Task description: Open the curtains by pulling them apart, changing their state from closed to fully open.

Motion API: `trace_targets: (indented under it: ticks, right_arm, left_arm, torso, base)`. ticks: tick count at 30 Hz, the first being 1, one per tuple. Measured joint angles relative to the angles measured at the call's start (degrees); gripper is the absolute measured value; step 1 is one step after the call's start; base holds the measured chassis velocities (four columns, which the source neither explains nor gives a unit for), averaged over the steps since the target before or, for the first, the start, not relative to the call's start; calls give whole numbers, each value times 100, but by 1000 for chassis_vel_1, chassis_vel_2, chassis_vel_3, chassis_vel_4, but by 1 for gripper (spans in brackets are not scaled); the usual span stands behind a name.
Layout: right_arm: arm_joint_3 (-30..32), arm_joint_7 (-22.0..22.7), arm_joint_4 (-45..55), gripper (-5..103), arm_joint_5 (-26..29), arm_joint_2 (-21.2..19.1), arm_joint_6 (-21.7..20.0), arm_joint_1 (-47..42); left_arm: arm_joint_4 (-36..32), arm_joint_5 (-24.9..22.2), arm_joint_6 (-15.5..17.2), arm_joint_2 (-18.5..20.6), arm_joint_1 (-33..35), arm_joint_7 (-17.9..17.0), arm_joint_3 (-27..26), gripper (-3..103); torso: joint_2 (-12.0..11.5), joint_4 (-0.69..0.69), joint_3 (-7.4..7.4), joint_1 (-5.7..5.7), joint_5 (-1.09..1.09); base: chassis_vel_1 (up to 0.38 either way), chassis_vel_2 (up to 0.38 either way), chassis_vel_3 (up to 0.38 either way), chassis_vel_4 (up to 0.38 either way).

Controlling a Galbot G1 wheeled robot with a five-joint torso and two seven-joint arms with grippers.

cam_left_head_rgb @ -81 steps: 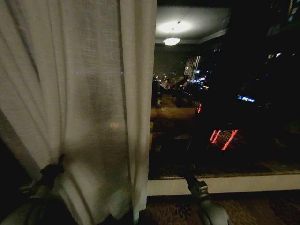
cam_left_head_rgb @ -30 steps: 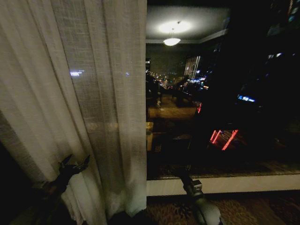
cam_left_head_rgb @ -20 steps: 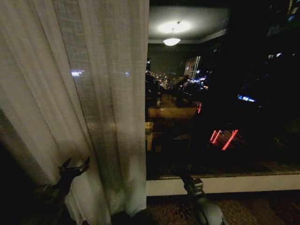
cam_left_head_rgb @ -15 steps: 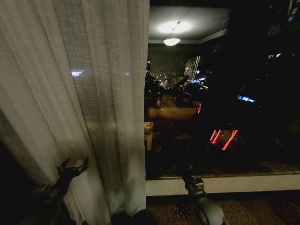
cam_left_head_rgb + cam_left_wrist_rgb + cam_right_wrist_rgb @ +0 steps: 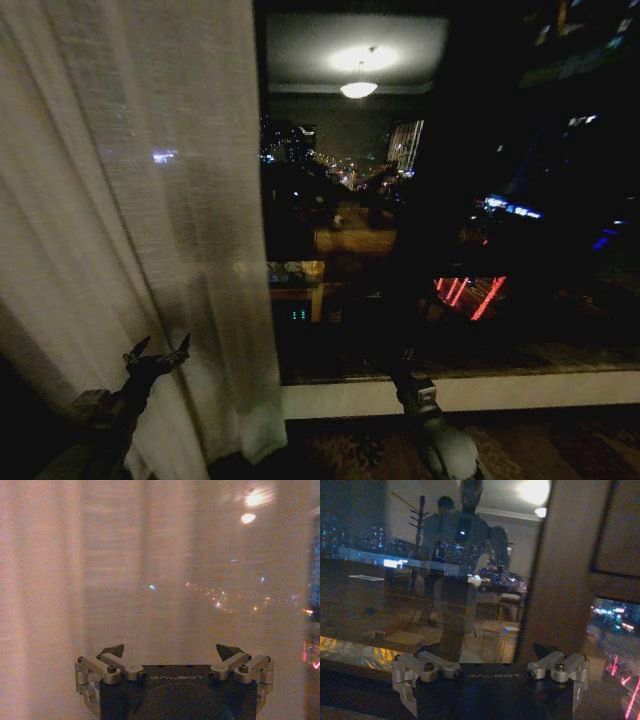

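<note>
A sheer off-white curtain (image 5: 130, 220) hangs in pleats over the left part of the window, its free edge a little left of centre. My left gripper (image 5: 157, 353) stands open low in front of that fabric, with nothing between its fingers. In the left wrist view the same gripper (image 5: 171, 651) faces the woven curtain (image 5: 150, 555) at close range, apart from it. My right gripper (image 5: 402, 366) is held low before the bare glass, and in the right wrist view this gripper (image 5: 487, 652) is open and holds nothing.
Dark window glass (image 5: 400, 250) reflects the room, a ceiling lamp (image 5: 358, 88) and city lights. A white sill (image 5: 450, 392) runs along the bottom above patterned carpet (image 5: 350, 450). A broad window post (image 5: 560, 570) stands just past the right gripper.
My left gripper, earlier shut on a bunched curtain fold, has let go and stands open. The curtain's free edge has shifted left, baring more glass. The right arm has barely moved.
</note>
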Motion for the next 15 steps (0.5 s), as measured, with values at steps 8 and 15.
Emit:
trace_targets:
  ticks: [8,15]
  right_arm:
    - [-47,-15,-78,100,2,-3,23,63]
    - [-63,-17,-164,100,7,-41,255,11]
  left_arm:
    - [-11,41,-92,-65,102,21,-82,100]
    - [-59,136,-124,-110,124,170,-50,100]
  torso:
    - [1,3,0,-2,-2]
    - [1,2,0,0,-6]
  base:
    - [-107,-79,89,71]
    - [-12,110,14,-96]
